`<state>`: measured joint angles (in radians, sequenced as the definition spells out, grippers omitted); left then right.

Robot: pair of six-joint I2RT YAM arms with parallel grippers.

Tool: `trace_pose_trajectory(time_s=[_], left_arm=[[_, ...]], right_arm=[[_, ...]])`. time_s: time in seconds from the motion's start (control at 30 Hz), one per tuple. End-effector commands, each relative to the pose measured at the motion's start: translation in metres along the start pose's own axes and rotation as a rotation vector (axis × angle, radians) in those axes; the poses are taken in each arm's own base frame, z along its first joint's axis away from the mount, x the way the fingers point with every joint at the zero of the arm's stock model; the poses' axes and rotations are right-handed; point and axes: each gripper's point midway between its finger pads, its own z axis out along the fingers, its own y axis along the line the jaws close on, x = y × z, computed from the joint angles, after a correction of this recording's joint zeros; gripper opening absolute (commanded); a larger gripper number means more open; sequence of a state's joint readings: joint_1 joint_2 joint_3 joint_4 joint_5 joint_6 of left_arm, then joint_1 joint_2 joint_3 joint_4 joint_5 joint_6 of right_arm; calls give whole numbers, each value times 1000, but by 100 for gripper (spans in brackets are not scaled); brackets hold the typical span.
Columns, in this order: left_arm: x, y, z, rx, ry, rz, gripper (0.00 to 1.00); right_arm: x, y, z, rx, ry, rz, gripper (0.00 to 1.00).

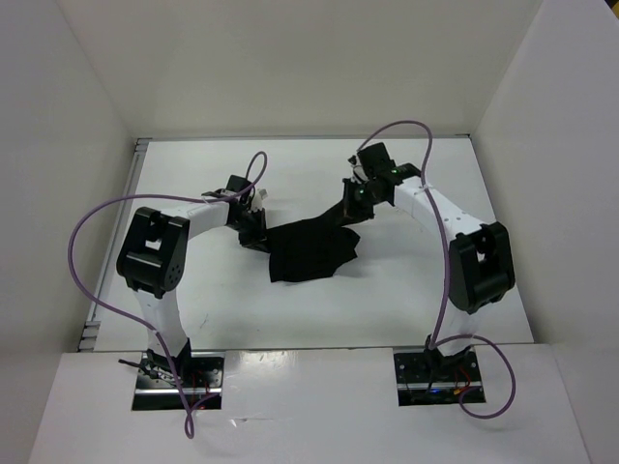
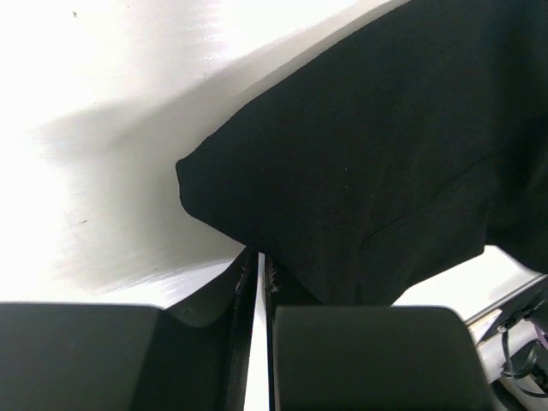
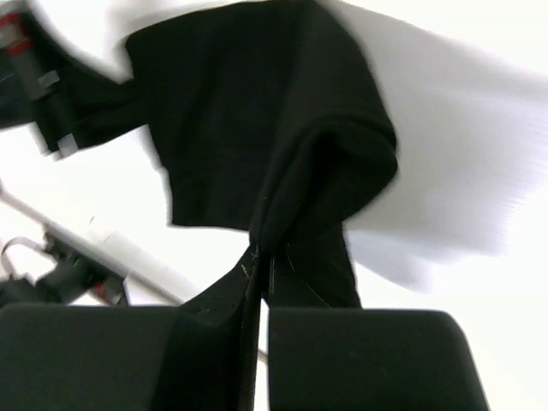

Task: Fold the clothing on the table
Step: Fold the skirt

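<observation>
Top external view shows the clothing (image 1: 309,253) lying crumpled near the middle of the table (image 1: 193,319), with its near edge loose. At its 9 o'clock the left gripper (image 1: 255,235) is fully closed and seems to pinch only a thin edge. Farther, at 1 o'clock, the right gripper (image 1: 348,205) is closed tight on a bunched, raised corner. If the arms pull apart, I think the left edge may slip out and the fold would come crooked.

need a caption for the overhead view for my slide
Seen from above, the left gripper and right gripper each pinch one side of the black garment over the white table.
</observation>
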<state>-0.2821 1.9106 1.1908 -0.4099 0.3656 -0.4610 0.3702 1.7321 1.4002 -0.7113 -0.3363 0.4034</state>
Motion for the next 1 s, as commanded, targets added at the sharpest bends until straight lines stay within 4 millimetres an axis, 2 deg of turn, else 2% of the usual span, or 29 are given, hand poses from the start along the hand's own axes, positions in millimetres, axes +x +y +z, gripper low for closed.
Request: trace_pose_trajectory(time_s=[0.0, 0.03, 0.13, 0.17, 0.27, 0.37, 0.4, 0.43, 0.57, 0.63, 0.8, 0.97], left_arm=[[7, 5, 8, -3, 25, -20, 13], [7, 6, 8, -3, 25, -20, 13], [7, 6, 8, -3, 25, -20, 13], [7, 6, 8, -3, 25, -20, 13], [7, 6, 8, -3, 25, -11, 13], [7, 6, 8, -3, 25, -11, 13], [7, 6, 8, -3, 25, -11, 13], [7, 6, 8, -3, 25, -11, 13], [6, 7, 9, -11, 22, -11, 13], [6, 7, 9, -12, 22, -11, 13], [6, 8, 9, -11, 22, -2, 13], [6, 8, 9, -11, 22, -2, 13]], right_arm=[[-4, 46, -10, -112, 1, -56, 0], [-2, 62, -7, -148, 9, -74, 0], [-1, 83, 2, -180, 26, -104, 0], [6, 93, 7, -190, 42, -126, 0], [14, 111, 23, -214, 78, -162, 0], [26, 115, 43, -212, 131, -170, 0], [27, 124, 45, -232, 139, -185, 0], [31, 118, 57, -217, 163, -183, 0], [42, 129, 76, -230, 200, -207, 0], [39, 132, 81, -243, 197, -210, 0], [50, 131, 106, -259, 254, -203, 0], [44, 139, 118, -297, 258, -199, 0]])
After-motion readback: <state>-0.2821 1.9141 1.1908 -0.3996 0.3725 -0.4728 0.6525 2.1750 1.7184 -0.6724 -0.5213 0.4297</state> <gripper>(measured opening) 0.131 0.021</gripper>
